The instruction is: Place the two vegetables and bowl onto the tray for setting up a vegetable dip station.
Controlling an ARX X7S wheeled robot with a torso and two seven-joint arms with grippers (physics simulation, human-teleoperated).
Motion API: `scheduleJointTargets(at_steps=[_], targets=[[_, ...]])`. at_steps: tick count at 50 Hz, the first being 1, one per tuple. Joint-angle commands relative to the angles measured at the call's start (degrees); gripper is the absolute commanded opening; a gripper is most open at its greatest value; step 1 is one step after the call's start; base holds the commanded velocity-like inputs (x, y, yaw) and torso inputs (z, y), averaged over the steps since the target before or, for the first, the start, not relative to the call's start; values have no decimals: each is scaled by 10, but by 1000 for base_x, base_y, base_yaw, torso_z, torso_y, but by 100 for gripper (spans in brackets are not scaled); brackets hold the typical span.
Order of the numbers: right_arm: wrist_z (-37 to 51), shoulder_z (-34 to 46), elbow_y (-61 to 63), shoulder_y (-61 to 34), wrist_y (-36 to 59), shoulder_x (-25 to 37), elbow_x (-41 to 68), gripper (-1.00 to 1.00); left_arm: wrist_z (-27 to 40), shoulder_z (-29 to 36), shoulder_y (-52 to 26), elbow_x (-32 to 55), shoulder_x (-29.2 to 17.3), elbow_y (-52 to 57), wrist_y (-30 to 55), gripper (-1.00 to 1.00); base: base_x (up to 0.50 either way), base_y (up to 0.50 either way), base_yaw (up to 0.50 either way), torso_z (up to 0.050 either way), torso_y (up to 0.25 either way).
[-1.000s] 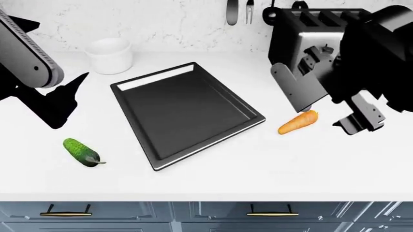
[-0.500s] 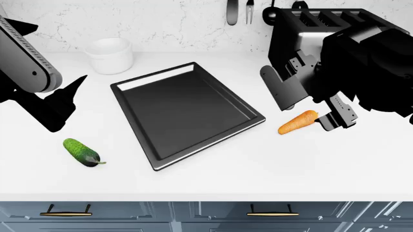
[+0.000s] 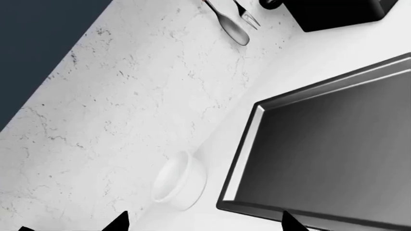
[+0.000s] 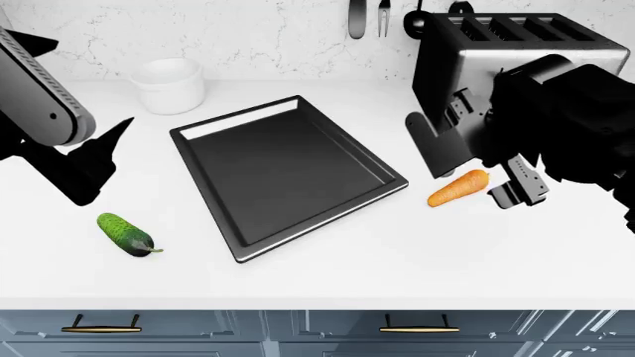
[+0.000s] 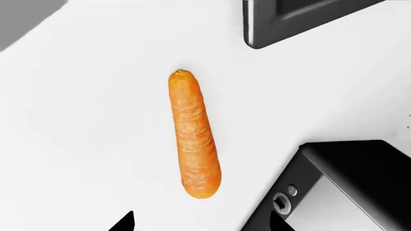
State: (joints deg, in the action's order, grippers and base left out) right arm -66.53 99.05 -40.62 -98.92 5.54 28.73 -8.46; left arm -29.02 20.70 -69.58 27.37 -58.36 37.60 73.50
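Carrot on the bench, just off the tray, long axis pointing tray-to-toaster. Right end effector poised directly above, spread open, empty, far nearer than the left.

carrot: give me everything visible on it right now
The carrot is orange, tapered, with faint ringed ridges: one blunt thick end, one narrower rounded tip, no greens. It lies flat on the white counter, apart from the black tray, its thick end pointing toward the toaster. The right gripper hovers above it, jaws spread to either side; nothing grips it. In the head view its thick end sits right by one finger; contact is unclear.
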Motion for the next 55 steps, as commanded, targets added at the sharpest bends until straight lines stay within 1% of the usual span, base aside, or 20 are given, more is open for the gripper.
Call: scheduleJointTargets(at_steps=[1,3,7,13,16,24,35,44,55], targets=[[17,5,-51,19,-21,-21,-3,100,2,-2,6,3,-4,3,0,100,0,0,0,0,0],[18,5,-57,19,-24,-24,-3,100,3,-4,7,4,-4,4,1,100,0,0,0,0,0],[30,7,-120,27,-60,-52,-4,100,5,-4,14,3,-4,1,-5,100,0,0,0,0,0],[33,8,-160,32,-90,-72,-2,100,6,-8,15,5,-7,2,-4,100,0,0,0,0,0],[43,14,-236,37,-144,-103,-6,100,9,-11,24,5,-9,0,-11,100,0,0,0,0,0],[60,16,-331,58,-203,-146,-4,100,11,-13,33,5,-10,-3,-17,100,0,0,0,0,0],[58,18,-334,69,-206,-156,-2,100,15,-11,40,4,-10,-8,-21,100,0,0,0,0,0],[81,40,-343,90,-205,-158,8,100,17,-12,48,3,-11,-14,-30,100,0,0,0,0,0],[100,65,-343,97,-193,-162,35,100,17,-7,39,5,-10,-12,-22,100,0,0,0,0,0]])
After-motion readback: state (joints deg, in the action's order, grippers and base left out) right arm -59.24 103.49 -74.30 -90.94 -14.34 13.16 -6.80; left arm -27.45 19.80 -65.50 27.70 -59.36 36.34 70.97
